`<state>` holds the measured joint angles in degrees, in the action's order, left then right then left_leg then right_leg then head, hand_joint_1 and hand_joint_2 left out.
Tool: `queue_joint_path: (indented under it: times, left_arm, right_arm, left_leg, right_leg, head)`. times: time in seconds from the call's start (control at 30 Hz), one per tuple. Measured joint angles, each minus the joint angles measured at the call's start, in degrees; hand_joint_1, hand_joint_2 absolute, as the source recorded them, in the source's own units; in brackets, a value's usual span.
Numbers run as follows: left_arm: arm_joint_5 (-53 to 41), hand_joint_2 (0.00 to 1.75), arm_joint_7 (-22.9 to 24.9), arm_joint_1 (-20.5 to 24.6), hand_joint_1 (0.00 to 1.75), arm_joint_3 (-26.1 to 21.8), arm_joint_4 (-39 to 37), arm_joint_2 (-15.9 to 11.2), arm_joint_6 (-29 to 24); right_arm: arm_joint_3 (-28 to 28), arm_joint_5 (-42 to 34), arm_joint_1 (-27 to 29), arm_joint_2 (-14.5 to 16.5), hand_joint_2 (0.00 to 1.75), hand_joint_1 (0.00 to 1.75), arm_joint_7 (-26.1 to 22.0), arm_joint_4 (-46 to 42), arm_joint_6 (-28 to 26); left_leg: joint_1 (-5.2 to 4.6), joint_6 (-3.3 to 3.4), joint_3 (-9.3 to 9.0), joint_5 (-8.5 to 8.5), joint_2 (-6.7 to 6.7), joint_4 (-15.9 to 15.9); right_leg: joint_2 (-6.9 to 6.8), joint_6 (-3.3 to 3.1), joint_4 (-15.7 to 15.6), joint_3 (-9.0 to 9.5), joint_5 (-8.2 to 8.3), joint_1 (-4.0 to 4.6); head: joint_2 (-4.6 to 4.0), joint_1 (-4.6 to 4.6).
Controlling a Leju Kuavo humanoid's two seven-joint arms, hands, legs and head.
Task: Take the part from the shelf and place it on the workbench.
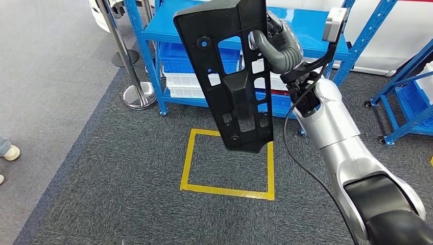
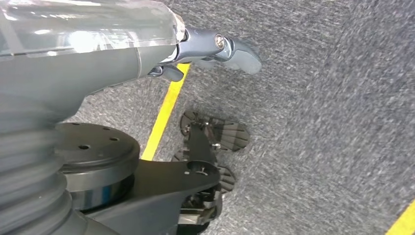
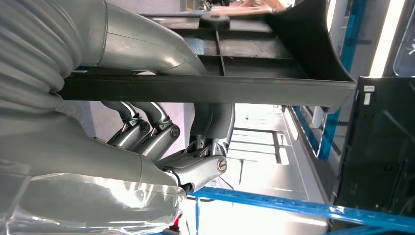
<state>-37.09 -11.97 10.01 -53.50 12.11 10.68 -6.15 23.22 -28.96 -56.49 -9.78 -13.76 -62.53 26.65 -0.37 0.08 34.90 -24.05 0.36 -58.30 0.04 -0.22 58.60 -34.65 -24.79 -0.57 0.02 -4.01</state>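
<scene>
- The left hand (image 2: pixel 215 49) hangs low over the grey carpet, fingers (image 2: pixel 240 54) loosely apart, holding nothing.
- The right hand (image 1: pixel 278 46) is raised, its fingers (image 1: pixel 270 48) hooked through a cutout of the black part (image 1: pixel 232 87) and gripping it.
- The part hangs nearly upright in the air above the yellow floor square (image 1: pixel 227 191).
- Beyond stands the blue shelf (image 1: pixel 163 30) with blue bins (image 1: pixel 178 56).

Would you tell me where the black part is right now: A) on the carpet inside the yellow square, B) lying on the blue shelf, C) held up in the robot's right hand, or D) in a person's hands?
C: the right hand grips the black part in the air, in front of the blue shelf and above the yellow square.
</scene>
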Motion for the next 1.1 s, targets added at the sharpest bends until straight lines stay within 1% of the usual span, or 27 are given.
queue_joint_path:
  times: [0.07,0.13,0.17,0.2,0.23,0.27,0.33,0.37,0.4,0.43,0.5,0.53,0.57,0.6,0.67,0.7,0.73,0.77,0.8,0.83,0.87,0.9,0.93,1.0,1.03,1.07,1.1]
  left_arm:
    - [0.01,1.75,-0.05,-0.01,0.00,0.01,0.00,-0.01,0.07]
    - [0.02,1.75,-0.07,-0.04,0.00,0.02,0.00,-0.01,0.15]
    - [0.02,1.75,-0.07,-0.06,0.00,0.02,0.00,-0.01,0.17]
    - [0.02,1.75,-0.08,-0.08,0.00,0.02,0.00,-0.01,0.17]
    - [0.02,1.75,-0.09,-0.10,0.00,0.02,0.00,-0.01,0.18]
    - [0.02,1.75,-0.11,-0.10,0.00,0.02,0.00,-0.01,0.18]
    - [0.02,1.75,-0.17,-0.08,0.00,0.02,0.00,-0.02,0.18]
    - [0.03,1.75,-0.19,-0.06,0.00,0.02,0.00,-0.03,0.18]
    - [0.04,1.75,-0.21,-0.05,0.00,0.02,0.00,-0.03,0.19]
    - [0.05,1.75,-0.21,-0.04,0.00,0.02,0.00,-0.03,0.20]
    - [0.08,1.75,-0.21,-0.02,0.00,0.02,0.00,-0.01,0.27]
    - [0.09,1.75,-0.21,0.03,0.00,0.03,0.00,0.03,0.30]
    - [0.09,1.75,-0.22,0.08,0.00,0.03,0.00,0.06,0.34]
    - [0.10,1.75,-0.22,0.12,0.00,0.04,0.00,0.09,0.38]
    - [0.12,1.75,-0.26,0.12,0.00,0.04,0.00,0.10,0.45]
    - [0.13,1.75,-0.31,0.10,0.00,0.04,0.00,0.10,0.49]
    - [0.13,1.75,-0.35,0.09,0.00,0.04,0.00,0.10,0.51]
    - [0.13,1.75,-0.38,0.09,0.00,0.04,0.00,0.12,0.52]
    - [0.13,1.75,-0.40,0.10,0.00,0.04,0.00,0.14,0.55]
    - [0.13,1.75,-0.42,0.12,0.00,0.04,0.00,0.15,0.57]
    - [0.13,1.75,-0.45,0.14,0.00,0.04,0.00,0.16,0.59]
    - [0.13,1.75,-0.48,0.15,0.00,0.04,0.00,0.16,0.61]
    - [0.14,1.75,-0.51,0.15,0.00,0.04,0.00,0.16,0.61]
    - [0.15,1.75,-0.54,0.17,0.00,0.04,0.00,0.16,0.62]
    - [0.15,1.75,-0.54,0.19,0.00,0.04,0.00,0.16,0.63]
    - [0.14,1.75,-0.55,0.20,0.00,0.04,0.00,0.17,0.64]
    - [0.14,1.75,-0.55,0.16,0.00,0.04,0.00,0.17,0.66]
  right_arm:
    - [-0.03,-0.01,0.01,-0.02,1.75,1.75,-0.10,-0.02,0.08]
    - [-0.06,-0.02,0.16,-0.04,1.75,1.75,-0.21,-0.03,0.10]
    - [-0.06,-0.01,0.33,-0.04,1.75,1.75,-0.23,-0.03,0.11]
    - [-0.05,-0.01,0.53,-0.04,1.75,1.75,-0.25,-0.03,0.10]
    - [-0.05,0.01,0.71,-0.04,1.75,1.75,-0.27,-0.03,0.09]
    - [-0.05,0.04,0.84,-0.04,1.75,1.75,-0.28,-0.09,0.08]
    - [-0.08,0.12,0.85,-0.04,1.75,1.75,-0.37,-0.32,0.08]
    - [-0.09,0.16,0.80,-0.04,1.75,1.75,-0.42,-0.43,0.05]
    - [-0.10,0.21,0.76,-0.05,1.75,1.75,-0.48,-0.52,0.02]
    - [-0.13,0.27,0.76,-0.08,1.75,1.75,-0.51,-0.56,-0.02]
    - [-0.32,0.40,0.82,-0.24,1.75,1.75,-0.54,-0.64,-0.08]
    - [-0.43,0.44,0.79,-0.34,1.75,1.75,-0.55,-0.70,-0.08]
    - [-0.53,0.47,0.74,-0.44,1.75,1.75,-0.57,-0.75,-0.07]
    - [-0.56,0.49,0.72,-0.50,1.75,1.75,-0.59,-0.79,-0.05]
    - [-0.57,0.58,0.85,-0.61,1.75,1.75,-0.60,-0.81,-0.04]
    - [-0.57,0.65,0.98,-0.66,1.75,1.75,-0.60,-0.80,-0.05]
    - [-0.57,0.71,1.08,-0.70,1.75,1.75,-0.60,-0.80,-0.05]
    - [-0.58,0.77,1.11,-0.74,1.75,1.75,-0.60,-0.80,-0.05]
    - [-0.59,0.80,1.08,-0.75,1.75,1.75,-0.60,-0.84,-0.05]
    - [-0.62,0.82,0.97,-0.75,1.75,1.75,-0.61,-0.88,-0.04]
    - [-0.65,0.84,0.88,-0.75,1.75,1.75,-0.63,-0.92,-0.04]
    - [-0.67,0.85,0.82,-0.75,1.75,1.75,-0.65,-0.94,-0.02]
    - [-0.70,0.85,0.79,-0.79,1.75,1.75,-0.67,-0.94,-0.02]
    - [-0.75,0.85,0.82,-0.96,1.75,1.75,-0.68,-0.96,-0.02]
    - [-0.79,0.85,0.81,-1.03,1.75,1.75,-0.68,-1.00,-0.02]
    - [-0.81,0.85,0.79,-1.07,1.75,1.75,-0.69,-1.04,-0.02]
    - [-0.80,0.85,0.79,-1.07,1.75,1.75,-0.69,-1.09,0.01]
  left_leg:
    - [0.04,-0.59,1.34,-2.25,-0.08,-3.07]
    - [0.34,-1.03,4.30,-6.15,-0.12,-10.39]
    - [0.48,-1.18,5.77,-7.56,-0.12,-14.06]
    - [0.59,-1.28,6.57,-8.06,-0.12,-16.24]
    - [0.67,-1.31,6.33,-7.43,-0.13,-16.18]
    - [0.75,-1.26,5.02,-5.80,-0.19,-13.77]
    - [0.87,-0.93,0.93,-2.22,-1.16,-5.77]
    - [0.90,-0.74,-0.59,-1.33,-1.69,-2.63]
    - [0.88,-0.58,-1.37,-1.07,-2.12,-0.86]
    - [0.81,-0.46,-1.52,-1.25,-2.19,-0.46]
    - [0.91,0.06,-1.43,-0.92,-1.49,0.08]
    - [1.01,0.47,-1.45,-0.65,-1.05,0.40]
    - [1.12,0.85,-1.45,-0.40,-0.57,0.73]
    - [1.14,1.10,-1.41,-0.23,-0.08,0.89]
    - [1.07,1.27,-1.18,-0.14,0.82,0.87]
    - [1.05,1.29,-1.09,-0.13,1.33,0.81]
    - [1.04,1.27,-1.04,-0.14,1.87,0.72]
    - [1.04,1.20,-1.01,-0.19,2.40,0.59]
    - [1.02,1.06,-1.01,-0.29,2.91,0.41]
    - [0.89,0.84,-0.99,-0.43,3.36,0.20]
    - [0.71,0.60,-0.94,-0.57,3.77,-0.01]
    - [0.52,0.34,-0.90,-0.66,4.21,-0.16]
    - [0.35,0.12,-0.86,-0.69,4.72,-0.22]
    - [0.31,-0.43,-0.74,-0.85,5.50,-0.31]
    - [0.42,-0.74,-0.54,-1.37,4.87,-0.79]
    - [0.56,-1.04,0.05,-2.53,3.72,-2.24]
    - [0.71,-1.29,1.18,-4.32,2.24,-5.02]
  right_leg:
    - [0.00,-0.71,-0.41,-0.08,0.48,-0.39]
    - [0.12,-1.05,-0.42,-0.34,0.71,-0.36]
    - [0.25,-1.09,-0.38,-0.45,0.78,-0.33]
    - [0.43,-1.10,-0.30,-0.53,0.82,-0.32]
    - [0.65,-1.09,-0.19,-0.57,0.83,-0.32]
    - [0.90,-1.05,-0.08,-0.58,0.83,-0.32]
    - [1.50,-0.79,0.13,-0.67,0.84,-0.25]
    - [1.82,-0.51,0.22,-0.86,0.93,-0.21]
    - [2.15,-0.16,0.26,-1.12,1.10,-0.20]
    - [2.47,0.23,0.22,-1.39,1.34,-0.22]
    - [2.84,0.93,0.19,-1.74,1.56,-0.30]
    - [2.44,1.18,0.78,-2.09,1.01,-0.30]
    - [1.86,1.38,2.41,-2.83,-0.17,-0.28]
    - [1.17,1.52,5.34,-4.11,-1.99,-0.34]
    - [0.54,1.84,13.07,-7.49,-5.60,-0.39]
    - [0.46,1.99,15.74,-8.60,-6.33,-0.44]
    - [0.31,2.09,16.23,-8.64,-5.94,-0.51]
    - [-0.03,2.13,14.38,-7.51,-4.58,-0.56]
    - [-0.86,2.10,10.57,-5.39,-2.61,-0.60]
    - [-2.36,1.98,6.46,-3.21,-1.24,-0.38]
    - [-3.52,1.68,3.21,-1.59,-0.28,-0.15]
    - [-4.32,1.34,1.26,-0.77,0.09,0.10]
    - [-4.46,0.98,0.72,-0.76,-0.05,0.34]
    - [-3.06,0.22,0.61,-1.17,0.37,0.21]
    - [-2.48,-0.15,0.50,-1.27,0.58,0.08]
    - [-1.89,-0.53,0.39,-1.36,0.81,-0.06]
    - [-1.31,-0.85,0.31,-1.45,1.00,-0.15]
  head:
    - [0.00,-0.01]
    - [0.00,-0.01]
    - [0.00,-0.01]
    - [0.00,-0.01]
    - [0.00,-0.01]
    - [0.00,-0.01]
    - [-0.01,-0.01]
    - [-0.01,-0.02]
    - [-0.01,0.01]
    - [-0.01,0.01]
    - [0.00,0.04]
    - [0.00,0.03]
    - [0.00,0.04]
    - [0.00,0.05]
    - [0.00,0.06]
    - [0.00,0.06]
    - [0.00,0.05]
    - [0.00,0.05]
    - [0.00,0.05]
    - [0.00,0.05]
    - [0.00,0.04]
    - [0.00,0.03]
    - [0.00,0.03]
    - [0.00,0.02]
    - [0.00,0.02]
    - [0.00,0.02]
    - [0.00,0.02]
